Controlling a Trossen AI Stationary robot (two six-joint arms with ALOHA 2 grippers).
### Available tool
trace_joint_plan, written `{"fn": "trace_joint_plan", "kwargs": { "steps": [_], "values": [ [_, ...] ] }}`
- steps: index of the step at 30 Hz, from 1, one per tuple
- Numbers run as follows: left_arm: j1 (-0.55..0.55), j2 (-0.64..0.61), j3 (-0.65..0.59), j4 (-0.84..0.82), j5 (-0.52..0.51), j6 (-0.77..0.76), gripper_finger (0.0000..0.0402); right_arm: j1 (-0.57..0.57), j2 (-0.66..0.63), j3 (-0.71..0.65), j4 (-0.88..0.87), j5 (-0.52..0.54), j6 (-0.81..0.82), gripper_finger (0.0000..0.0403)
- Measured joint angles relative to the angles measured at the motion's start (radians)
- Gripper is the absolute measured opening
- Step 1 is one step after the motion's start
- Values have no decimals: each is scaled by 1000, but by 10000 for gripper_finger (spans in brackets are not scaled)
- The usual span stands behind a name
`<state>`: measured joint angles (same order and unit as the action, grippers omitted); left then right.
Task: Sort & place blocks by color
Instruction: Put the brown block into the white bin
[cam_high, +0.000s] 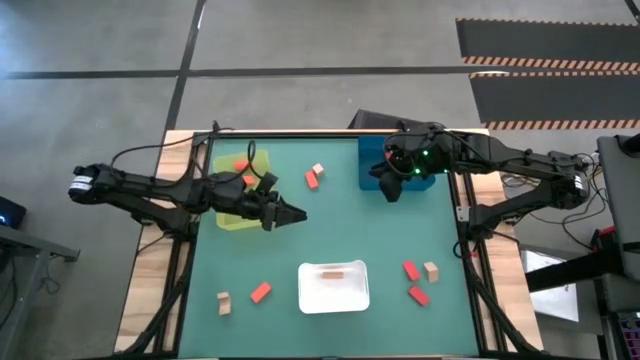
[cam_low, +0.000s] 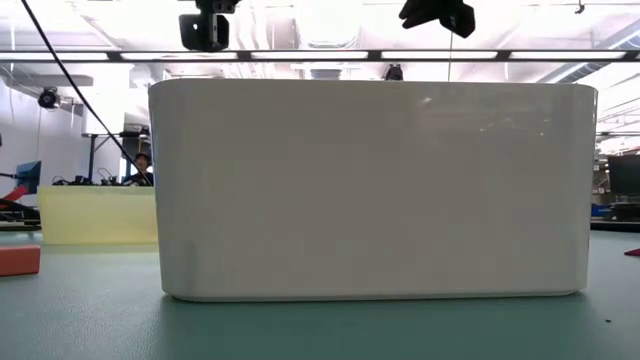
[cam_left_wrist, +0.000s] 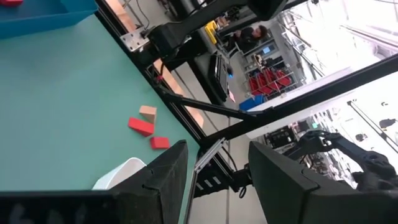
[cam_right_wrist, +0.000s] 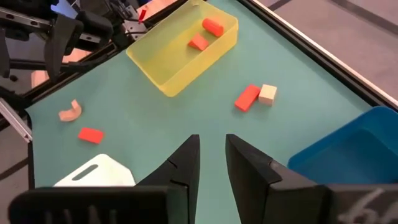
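Small blocks lie scattered on the green table: a red block (cam_high: 312, 180) beside a tan one (cam_high: 318, 169) toward the far side, an orange-red block (cam_high: 260, 292) and a tan one (cam_high: 224, 303) near left, two red blocks (cam_high: 411, 269) and a tan one (cam_high: 431, 270) near right. Two orange-red blocks (cam_right_wrist: 212, 26) lie in the yellow-green tray (cam_high: 228, 218). A tan block (cam_high: 333, 272) lies in the white tray (cam_high: 305, 300). My left gripper (cam_high: 298, 215) hovers open just right of the yellow-green tray, holding nothing. My right gripper (cam_high: 388, 190) hangs over the blue tray's (cam_high: 425, 183) left side, open by a narrow gap (cam_right_wrist: 211, 146), empty.
The white tray (cam_low: 370, 190) stands at the near middle and fills the low view. The blue tray (cam_right_wrist: 348, 155) sits at the far right, the yellow-green tray (cam_right_wrist: 180, 78) at the far left. Green table lies between the trays. Wooden borders run along both table sides.
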<state>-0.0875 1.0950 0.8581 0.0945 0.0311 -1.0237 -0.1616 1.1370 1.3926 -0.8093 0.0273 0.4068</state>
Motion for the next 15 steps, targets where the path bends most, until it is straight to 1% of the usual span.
{"fn": "trace_joint_plan", "kwargs": {
  "steps": [3, 7, 10, 15],
  "values": [
    [-1, 0, 0, 0, 0, -3, 155, 0, 0, 0, 0, 0, -7, 66],
    [-4, 0, 0, -24, 5, -47, 155, 0, 0, 0, 0, 0, -14, 66],
    [-19, 0, 0, -92, 42, -101, 148, 0, 0, 0, 0, 0, -15, 66],
    [-75, 0, 0, -262, 101, -211, 118, 0, 0, 0, 0, 0, -20, 66]
  ]
}}
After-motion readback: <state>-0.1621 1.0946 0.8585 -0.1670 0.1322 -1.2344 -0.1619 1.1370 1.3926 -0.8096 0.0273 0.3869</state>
